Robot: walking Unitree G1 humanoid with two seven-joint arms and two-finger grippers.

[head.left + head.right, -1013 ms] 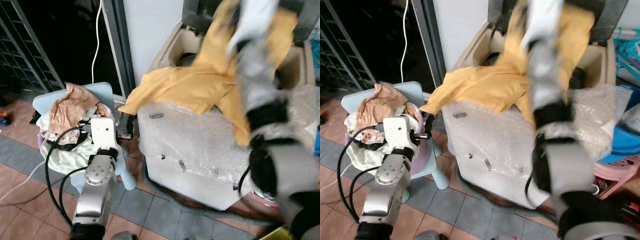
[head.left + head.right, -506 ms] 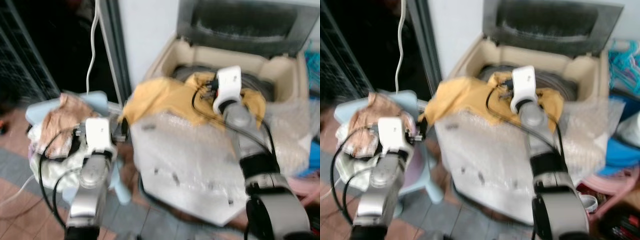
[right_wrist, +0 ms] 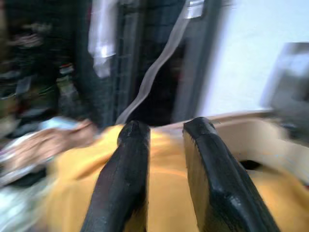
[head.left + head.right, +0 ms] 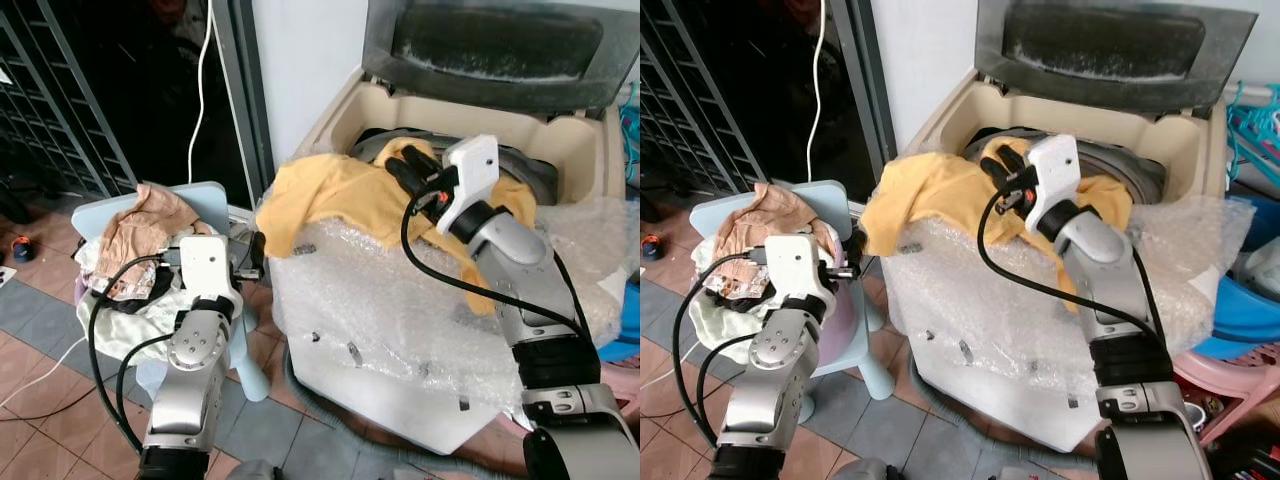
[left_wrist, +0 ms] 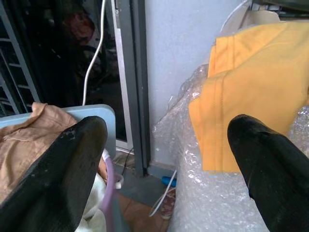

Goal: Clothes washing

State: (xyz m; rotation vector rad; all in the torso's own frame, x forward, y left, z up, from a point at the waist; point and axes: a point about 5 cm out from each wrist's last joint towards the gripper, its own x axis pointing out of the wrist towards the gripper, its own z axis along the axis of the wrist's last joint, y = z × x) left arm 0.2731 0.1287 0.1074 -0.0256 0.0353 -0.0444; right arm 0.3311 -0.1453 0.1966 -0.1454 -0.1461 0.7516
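— So, starting at the left, what's there?

— A pale blue chair [image 4: 215, 195] heaped with clothes [image 4: 135, 225], a tan piece on top. The left gripper [image 4: 250, 257] hangs just beside it, in the gap between the chair and the washing machine [image 4: 400, 330], its fingers [image 5: 72, 159] spread wide with nothing between them.

— And the yellow shirt?

— The yellow shirt [image 4: 330, 200] is draped over the front left rim of the washing machine, part of it spilling toward the drum, part hanging over the bubble wrap [image 4: 400, 290] that covers the machine's front. One corner droops near the left gripper but doesn't touch it.

— The right gripper?

— The right gripper [image 4: 402, 165] sits low over the shirt at the drum's edge. Its fingers [image 3: 128, 174] stand close together with a narrow gap, and the yellow cloth lies right under them; whether they pinch any of it, I cannot tell.

— Farther right?

— The lid [image 4: 490, 50] stands raised behind the drum.
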